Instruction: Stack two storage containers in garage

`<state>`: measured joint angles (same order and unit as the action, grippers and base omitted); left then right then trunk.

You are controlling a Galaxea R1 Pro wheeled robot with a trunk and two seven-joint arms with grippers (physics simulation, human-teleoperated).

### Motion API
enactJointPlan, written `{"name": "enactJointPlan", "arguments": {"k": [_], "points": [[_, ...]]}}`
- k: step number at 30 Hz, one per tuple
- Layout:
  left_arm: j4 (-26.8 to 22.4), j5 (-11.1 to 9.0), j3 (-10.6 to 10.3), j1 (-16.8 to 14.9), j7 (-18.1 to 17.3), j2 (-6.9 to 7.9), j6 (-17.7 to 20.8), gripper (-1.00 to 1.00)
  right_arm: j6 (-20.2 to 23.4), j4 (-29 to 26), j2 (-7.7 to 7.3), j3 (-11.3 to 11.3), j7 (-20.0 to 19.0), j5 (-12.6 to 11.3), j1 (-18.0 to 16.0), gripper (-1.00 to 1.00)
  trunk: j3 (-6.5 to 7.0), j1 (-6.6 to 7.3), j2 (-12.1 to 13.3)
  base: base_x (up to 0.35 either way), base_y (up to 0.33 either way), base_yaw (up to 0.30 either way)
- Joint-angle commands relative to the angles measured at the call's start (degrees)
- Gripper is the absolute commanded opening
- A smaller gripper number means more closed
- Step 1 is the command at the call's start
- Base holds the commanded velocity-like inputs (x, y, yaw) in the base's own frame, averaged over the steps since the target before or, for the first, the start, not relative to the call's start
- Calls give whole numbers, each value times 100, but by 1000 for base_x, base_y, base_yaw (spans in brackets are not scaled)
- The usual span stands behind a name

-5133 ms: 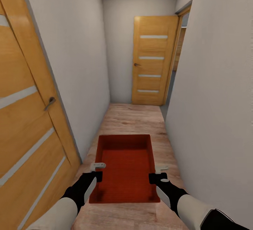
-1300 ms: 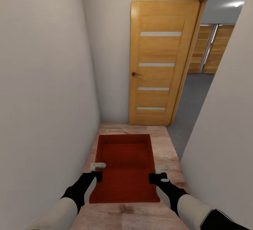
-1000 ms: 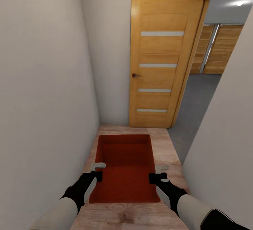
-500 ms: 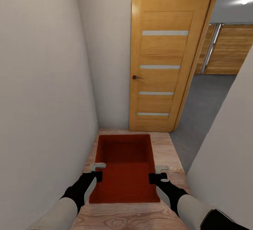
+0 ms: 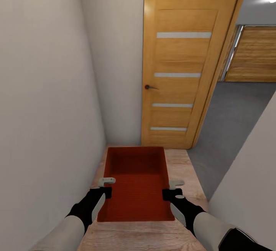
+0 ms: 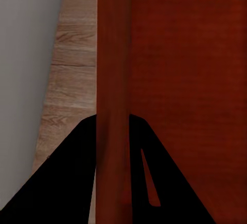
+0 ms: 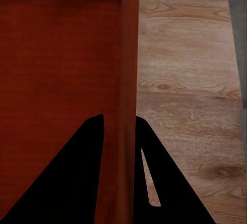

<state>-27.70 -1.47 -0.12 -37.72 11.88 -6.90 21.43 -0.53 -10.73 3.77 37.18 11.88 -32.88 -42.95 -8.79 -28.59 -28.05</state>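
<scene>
I carry one orange-red storage container in front of me, held level above the light wood-plank floor. My left gripper is shut on its left wall, and my right gripper is shut on its right wall. In both wrist views a dark finger sits on each side of the thin wall. The container is empty. The second container is out of view.
A narrow hallway with pale walls close on both sides. An open wooden door stands ahead against the end wall. To its right a doorway leads onto a dark grey floor with a wooden slatted door beyond.
The camera has advanced down the hallway: the wooden door and the doorway on the right have grown nearer and larger. The container and both grippers keep the same place in the view.
</scene>
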Motion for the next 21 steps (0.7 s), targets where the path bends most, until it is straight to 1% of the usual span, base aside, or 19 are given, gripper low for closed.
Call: {"name": "enactJointPlan", "arguments": {"k": [1, 16, 21], "points": [[36, 77, -14, 1, 51, 48, 58, -100, -17, -17, -95, -189, 148, 84, -12, -100, -9, -6, -10, 322, 0, 0], [36, 78, -14, 3, 51, 48, 54, -100, -18, -17, -101, -192, 148, 83, -12, -100, -9, -6, -10, 319, 0, 0], [36, 85, -14, 1, 51, 48, 54, -100, -18, -17, -102, -190, 148, 87, -12, -100, -9, -6, -10, 90, 0, -4]]}}
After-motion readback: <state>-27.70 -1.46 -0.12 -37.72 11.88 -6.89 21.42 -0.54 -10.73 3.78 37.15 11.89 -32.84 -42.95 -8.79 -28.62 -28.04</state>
